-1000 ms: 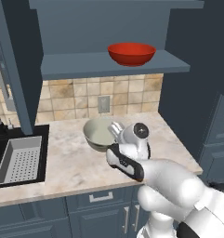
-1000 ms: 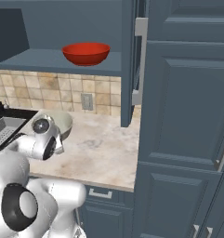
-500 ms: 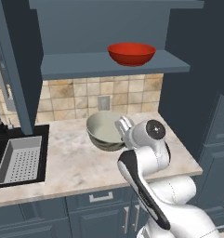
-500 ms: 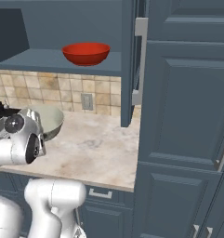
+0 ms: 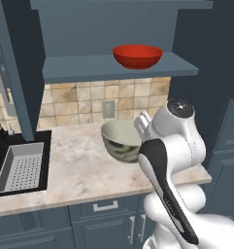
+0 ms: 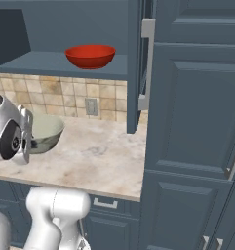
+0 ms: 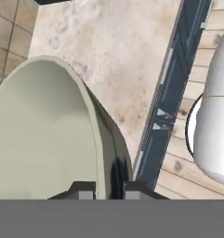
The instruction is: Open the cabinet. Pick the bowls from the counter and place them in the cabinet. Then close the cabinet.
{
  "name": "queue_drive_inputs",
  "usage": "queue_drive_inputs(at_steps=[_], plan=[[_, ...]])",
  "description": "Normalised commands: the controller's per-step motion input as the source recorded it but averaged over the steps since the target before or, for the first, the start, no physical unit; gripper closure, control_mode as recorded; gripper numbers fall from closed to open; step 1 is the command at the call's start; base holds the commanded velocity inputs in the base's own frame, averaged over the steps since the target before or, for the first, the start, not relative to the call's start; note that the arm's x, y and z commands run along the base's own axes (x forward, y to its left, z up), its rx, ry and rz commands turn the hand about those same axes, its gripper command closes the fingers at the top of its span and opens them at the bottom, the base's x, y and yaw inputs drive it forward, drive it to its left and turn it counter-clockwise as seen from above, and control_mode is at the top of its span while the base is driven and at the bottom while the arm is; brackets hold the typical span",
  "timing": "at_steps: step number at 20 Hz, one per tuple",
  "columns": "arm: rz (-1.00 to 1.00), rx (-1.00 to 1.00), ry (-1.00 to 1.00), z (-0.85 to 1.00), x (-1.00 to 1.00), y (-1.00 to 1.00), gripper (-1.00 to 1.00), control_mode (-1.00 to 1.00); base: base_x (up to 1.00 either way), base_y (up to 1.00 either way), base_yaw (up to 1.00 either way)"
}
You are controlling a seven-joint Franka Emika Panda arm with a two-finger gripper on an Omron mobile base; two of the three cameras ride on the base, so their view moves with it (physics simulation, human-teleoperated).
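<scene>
- With the red bowl already on the cabinet shelf, only the white bowl is left.
- End effector pinched on white bowl's rim, lifted clear of table, below shelf.
- Rim grip suits lifting it onto the shelf, beside red bowl.

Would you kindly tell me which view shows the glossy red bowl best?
The left base view: the glossy red bowl sits whole and frontal on the cabinet shelf. The right base view shows it whole too, more obliquely.

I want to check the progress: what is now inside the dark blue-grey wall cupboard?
On the cupboard's inner shelf sits one glossy red shallow bowl. The space higher inside the cupboard is outside the pictures.
</scene>
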Motion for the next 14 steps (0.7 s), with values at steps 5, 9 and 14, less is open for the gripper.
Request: queue_drive_inputs(at_steps=[5,9,14], plan=[[-0.03,0.00,0.11,0.73,-0.71,-0.15,1.00,-1.00,0.00,0.00,0.00],[-0.04,0.01,-0.01,0.80,-0.82,-0.11,1.00,-1.00,0.00,0.00,0.00],[-0.01,0.00,-0.07,0.72,-0.55,-0.01,1.00,-1.00,0.00,0.00,0.00]])
